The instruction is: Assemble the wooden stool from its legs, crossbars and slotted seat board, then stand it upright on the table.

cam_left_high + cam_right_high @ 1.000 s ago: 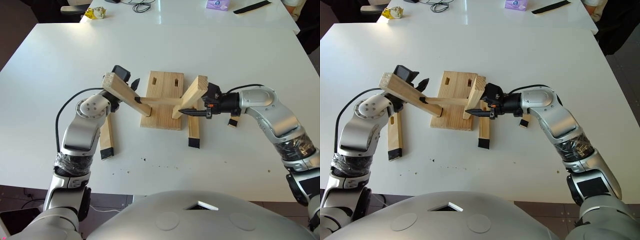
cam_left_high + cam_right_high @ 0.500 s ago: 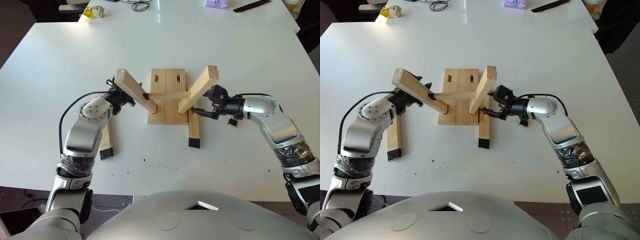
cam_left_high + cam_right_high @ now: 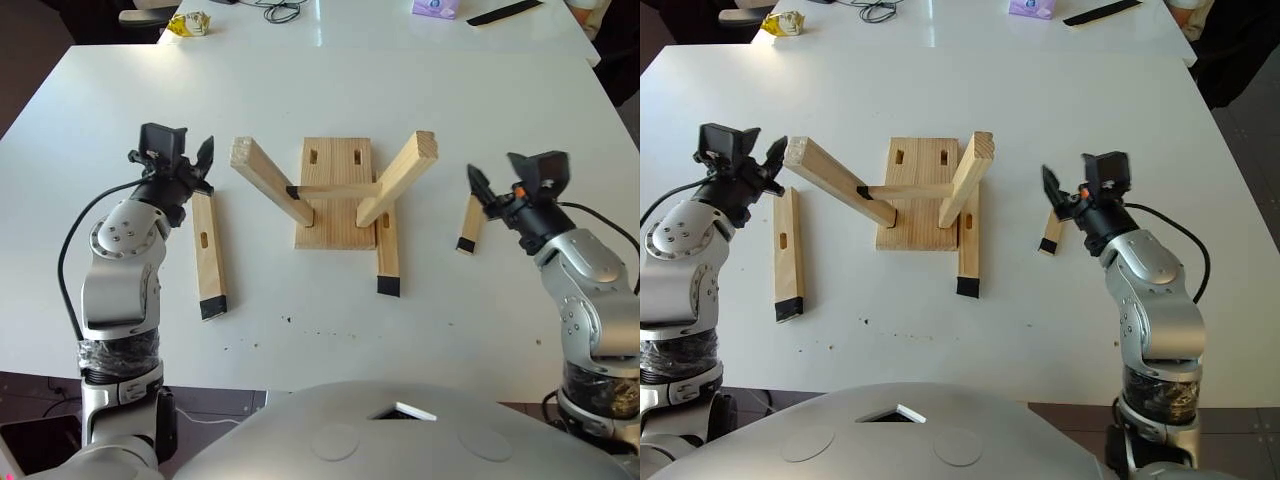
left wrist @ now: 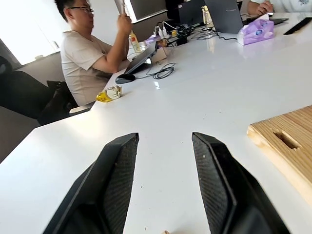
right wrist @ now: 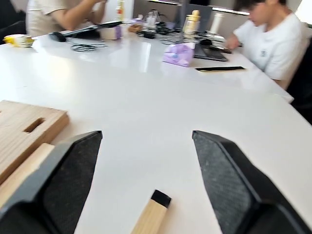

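Left pincer point(image 4: 164, 138) and right pincer point(image 5: 146, 134) spread, loose leg point(image 3: 208, 255) beside the left (tissue pack point(image 3: 435, 9) behind).

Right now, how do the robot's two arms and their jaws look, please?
The left arm and the right arm have rounded silver-grey shells, shiny black wrap near the base and a loose black cable alongside. The left gripper and the right gripper are black, with two tapered jaws, textured inside. The right one bears a small orange mark.

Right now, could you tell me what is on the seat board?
A left leg and a right leg lean outward on the seat board, joined by a crossbar. They hide only a small part of the board beneath.
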